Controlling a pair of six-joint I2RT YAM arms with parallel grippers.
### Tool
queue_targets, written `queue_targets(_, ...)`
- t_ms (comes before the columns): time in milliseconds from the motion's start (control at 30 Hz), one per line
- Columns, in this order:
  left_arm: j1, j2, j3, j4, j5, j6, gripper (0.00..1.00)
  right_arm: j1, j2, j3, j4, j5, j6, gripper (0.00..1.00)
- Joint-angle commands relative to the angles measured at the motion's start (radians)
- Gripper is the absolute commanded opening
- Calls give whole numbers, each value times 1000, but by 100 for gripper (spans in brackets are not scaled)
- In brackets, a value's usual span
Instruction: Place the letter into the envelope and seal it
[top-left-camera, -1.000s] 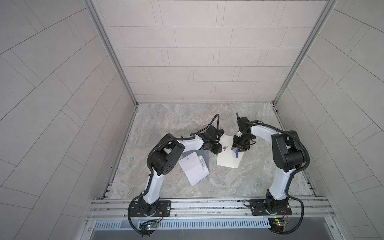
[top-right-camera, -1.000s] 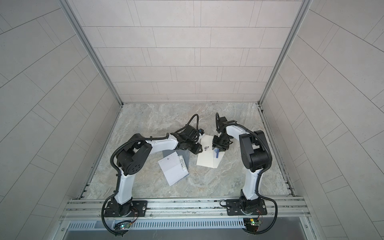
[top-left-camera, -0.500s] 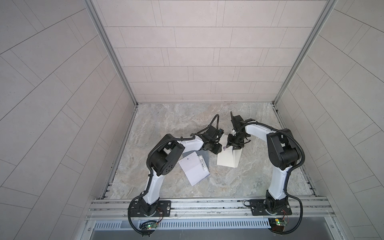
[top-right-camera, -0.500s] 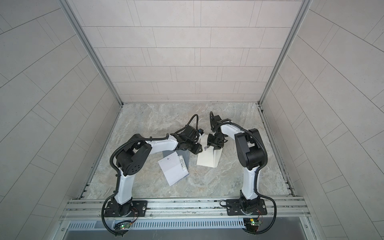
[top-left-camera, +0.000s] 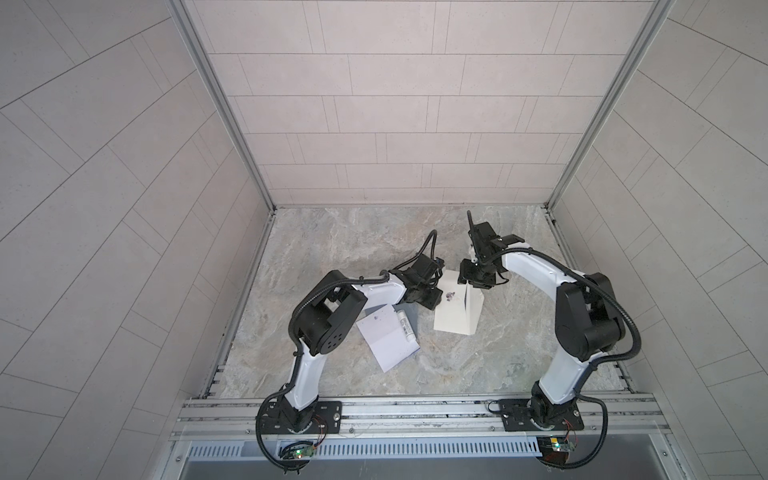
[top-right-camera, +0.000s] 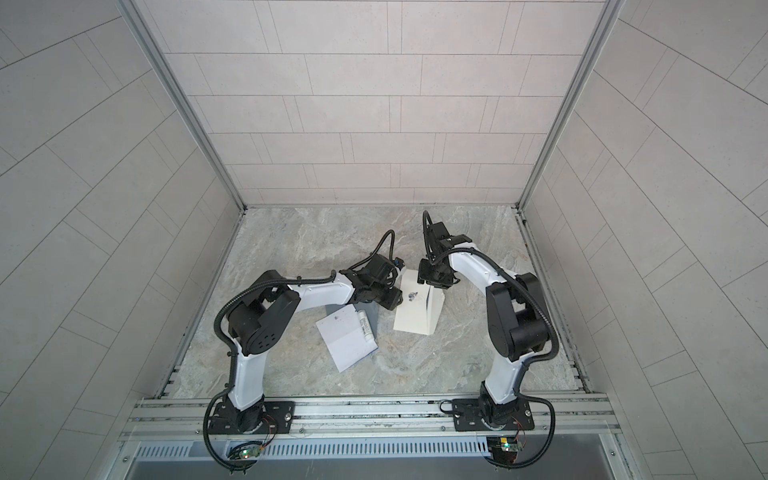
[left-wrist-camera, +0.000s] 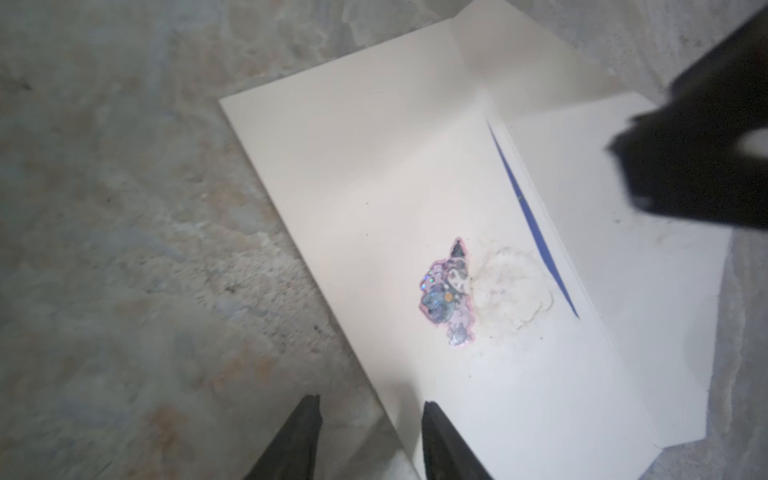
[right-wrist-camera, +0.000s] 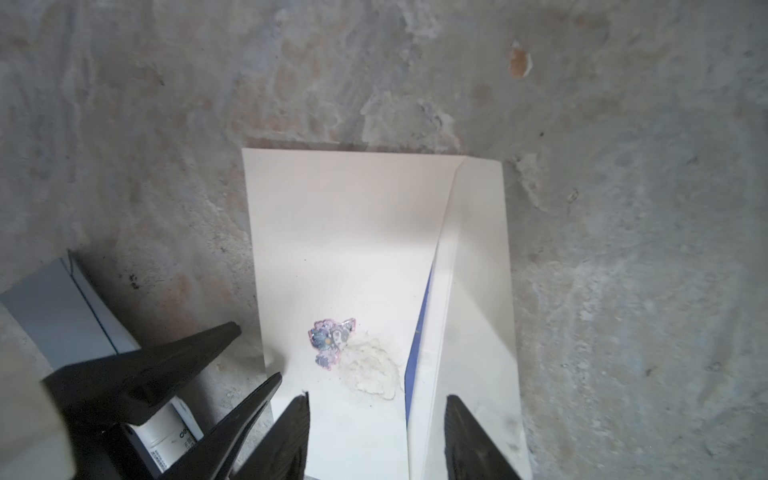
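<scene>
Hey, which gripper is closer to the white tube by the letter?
Left. The left gripper sits between the white tube and the envelope, just beside the tube. The right gripper is over the envelope's far end, beyond the left one.

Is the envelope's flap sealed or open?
Open, not sealed: the flap stands lifted off the envelope, blue lining showing in the gap between them.

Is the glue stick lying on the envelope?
No, the glue stick lies at the edge of the letter, apart from the envelope.
</scene>
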Motion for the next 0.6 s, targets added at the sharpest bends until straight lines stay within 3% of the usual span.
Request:
queue_targets(0, 10, -58, -41, -125, -85, -23, 53, 24, -138, -68, 26, 31, -48, 54)
queue_targets(100, 17, -166, -56, -97, -115, -58, 57, 80, -228, -134, 65, 7, -72, 55)
queue_targets(233, 71, -345, -149, -37, -193, -216, 68, 254, -242, -145, 88, 7, -108, 56)
queue_targets(400, 216, -557, -350, -64, -432, -561, 78, 458, -72, -16, 38, 0, -182, 56)
queue_targets(467, 276, -628, -410, -112, -471, -642, 83, 512, 7, 61, -22, 25, -235, 56)
queue_targets(567, 329, -705, -460, -174, -526, -650, 87, 553, 124, 155, -84, 19, -279, 56)
